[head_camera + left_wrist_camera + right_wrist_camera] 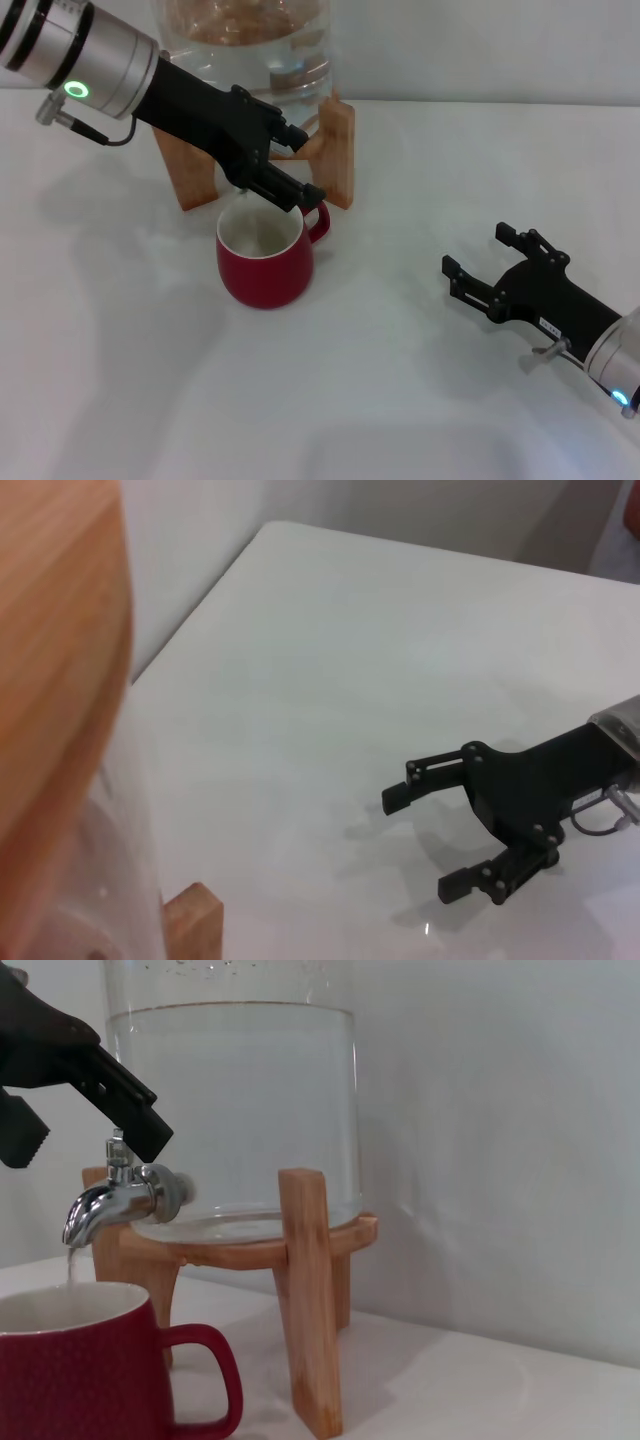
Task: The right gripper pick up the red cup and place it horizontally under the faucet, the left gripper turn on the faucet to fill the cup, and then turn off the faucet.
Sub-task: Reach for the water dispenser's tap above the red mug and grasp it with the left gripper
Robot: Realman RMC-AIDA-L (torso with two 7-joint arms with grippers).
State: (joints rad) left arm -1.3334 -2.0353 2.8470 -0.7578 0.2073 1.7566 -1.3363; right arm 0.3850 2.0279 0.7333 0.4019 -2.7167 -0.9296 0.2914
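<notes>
Fill step under way: squat red ceramic mug [265, 258] stands upright on the white worktop [400, 400] under the small chrome faucet [120, 1198], thin stream falling. Left gripper [285, 190] fingers straddle the lever, grip unclear. Right gripper [480, 265] parked nearby, fingers wide, empty. Next: close the lever once full.

Glass water jar [235, 1110] on wooden stand [305, 1300]

Left gripper [290, 190] over upright red cup [265, 258] by wooden stand [340, 150], right gripper [478, 262] open, apart
</notes>
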